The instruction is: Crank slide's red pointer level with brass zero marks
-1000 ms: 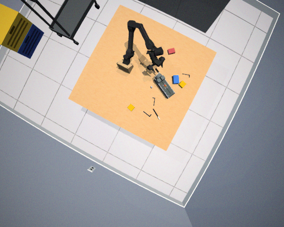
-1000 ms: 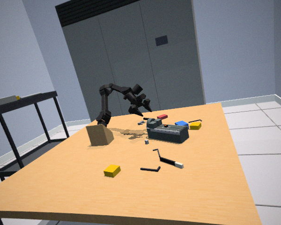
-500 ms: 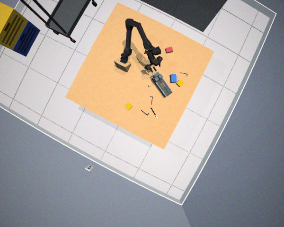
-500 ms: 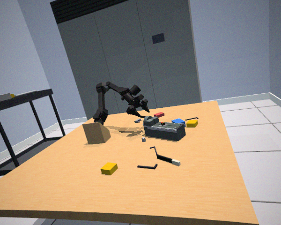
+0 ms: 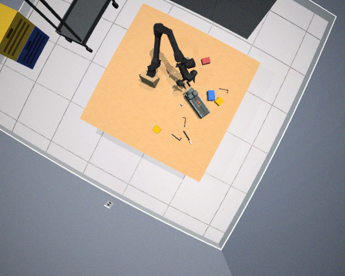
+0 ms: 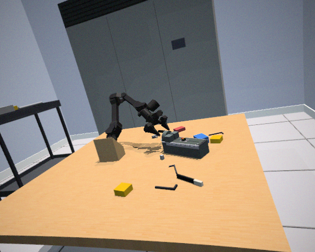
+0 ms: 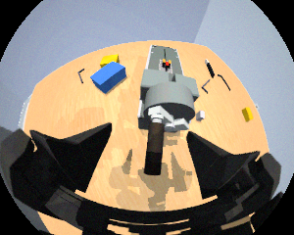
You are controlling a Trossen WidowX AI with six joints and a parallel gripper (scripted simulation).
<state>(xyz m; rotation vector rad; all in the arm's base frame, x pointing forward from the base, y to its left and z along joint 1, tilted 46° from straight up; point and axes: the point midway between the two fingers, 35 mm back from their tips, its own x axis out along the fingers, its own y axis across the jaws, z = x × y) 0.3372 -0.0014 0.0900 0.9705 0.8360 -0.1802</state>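
I hold the gripper (image 7: pixel 150 147) wide and empty; the crank handle (image 7: pixel 154 147) runs up-frame between its fingers toward the machine (image 7: pixel 166 92).

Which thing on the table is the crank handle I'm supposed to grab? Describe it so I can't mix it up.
Find the grey slide machine mid-table, beside the blue block. At its rounded end nearest the open tool, a short dark rod, the crank handle, sticks out toward the arm. Unlike the loose black L-shaped keys, it is attached to the machine.
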